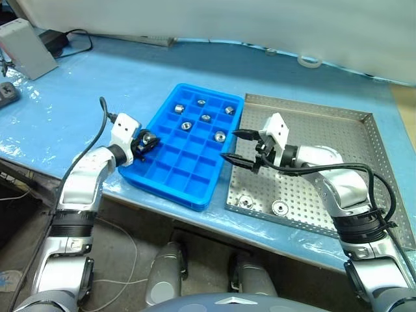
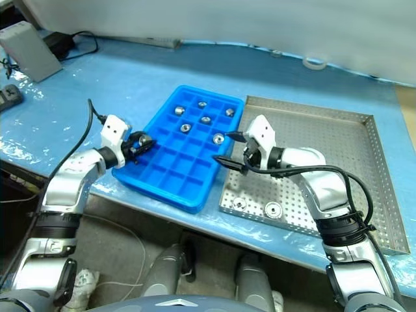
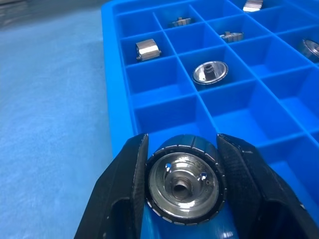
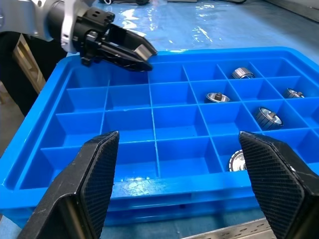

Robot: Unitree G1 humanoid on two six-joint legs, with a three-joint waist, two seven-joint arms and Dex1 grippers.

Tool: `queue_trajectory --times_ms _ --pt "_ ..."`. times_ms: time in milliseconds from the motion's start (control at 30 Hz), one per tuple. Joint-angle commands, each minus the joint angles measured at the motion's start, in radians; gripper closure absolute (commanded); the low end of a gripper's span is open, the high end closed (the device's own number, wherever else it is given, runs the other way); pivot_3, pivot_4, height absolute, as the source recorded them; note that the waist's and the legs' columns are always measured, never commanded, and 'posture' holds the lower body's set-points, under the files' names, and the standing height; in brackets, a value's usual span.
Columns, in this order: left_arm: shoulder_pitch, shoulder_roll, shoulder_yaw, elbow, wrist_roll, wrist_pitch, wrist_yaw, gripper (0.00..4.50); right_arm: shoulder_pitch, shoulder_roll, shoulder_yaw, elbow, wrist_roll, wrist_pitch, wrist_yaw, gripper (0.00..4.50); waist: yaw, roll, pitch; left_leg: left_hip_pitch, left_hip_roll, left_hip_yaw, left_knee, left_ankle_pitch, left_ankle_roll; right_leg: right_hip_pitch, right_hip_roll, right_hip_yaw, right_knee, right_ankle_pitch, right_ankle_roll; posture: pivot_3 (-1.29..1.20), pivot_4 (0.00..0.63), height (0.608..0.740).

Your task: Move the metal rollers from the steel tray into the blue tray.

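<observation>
The blue tray [image 1: 174, 177] lies on the blue-covered table, with the steel tray [image 1: 328, 127] right beside it on the right. Several metal rollers [image 1: 205, 117] sit in the blue tray's far compartments. Two more rollers [image 1: 246, 202] [image 1: 280, 208] lie near the steel tray's front rim. My left gripper [image 1: 146, 142] hovers at the blue tray's left rim, shut on a shiny roller [image 3: 183, 184] with a central hole. My right gripper [image 1: 229, 144] stands open and empty over the seam between the two trays, pointing left across the blue tray [image 4: 149, 124].
A grey box [image 1: 26, 49], a black adapter [image 1: 55, 40] with its cable and a power strip [image 1: 6, 94] lie at the far left. A ring of tape [image 1: 310, 62] rests at the back. The table's front edge runs just below both trays.
</observation>
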Motion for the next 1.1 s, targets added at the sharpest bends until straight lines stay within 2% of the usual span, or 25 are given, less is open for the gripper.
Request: queue_trajectory --times_ms 33,367,567,800,967,1100 --pt "-0.052 -0.006 -0.009 0.038 0.006 -0.026 0.032 2.61 -0.009 0.003 -0.010 -0.009 -0.011 -0.030 0.006 0.47 0.000 0.000 0.000 -0.001 0.000 0.000 0.000 0.000 0.000 0.000 0.000 0.000 0.000 0.000 0.000 0.00 0.150 0.740" --pt "-0.102 -0.016 -0.046 0.145 0.013 -0.022 0.037 2.61 0.048 0.001 -0.030 -0.049 -0.034 -0.035 -0.033 0.47 -0.007 0.000 0.000 -0.001 0.000 0.000 0.000 0.000 0.001 -0.001 0.000 0.000 0.000 0.000 0.000 -0.04 0.150 0.740" --pt "-0.140 -0.022 -0.056 0.181 0.016 -0.027 0.037 0.80 0.066 0.000 -0.038 -0.067 -0.038 -0.032 -0.055 0.47 -0.008 0.000 0.000 0.001 0.000 0.000 0.000 0.001 0.001 0.001 0.000 0.000 0.001 0.000 0.000 -0.08 0.150 0.740" --pt "-0.169 -0.032 -0.067 0.135 -0.023 -0.022 -0.018 0.80 0.076 -0.008 -0.060 -0.083 -0.032 -0.020 -0.072 0.47 -0.007 0.000 0.000 -0.001 0.000 0.000 0.000 0.001 0.001 0.000 0.000 0.000 0.000 0.000 0.000 -0.10 0.150 0.740" --pt "-0.201 -0.073 -0.106 0.045 -0.108 0.013 -0.131 0.80 0.083 -0.040 -0.148 -0.094 0.015 0.012 -0.074 0.47 -0.006 0.000 0.000 -0.002 0.000 0.000 0.001 0.000 0.002 0.000 0.000 0.000 0.000 0.000 0.000 -0.14 0.150 0.740" --pt "-0.286 -0.128 -0.165 0.131 -0.097 -0.033 -0.189 0.80 0.116 -0.100 -0.220 -0.102 0.026 0.027 -0.064 0.47 -0.008 0.000 0.000 -0.001 0.000 0.000 0.001 0.000 0.003 0.000 0.000 0.000 0.000 0.000 0.000 -0.19 0.150 0.740"
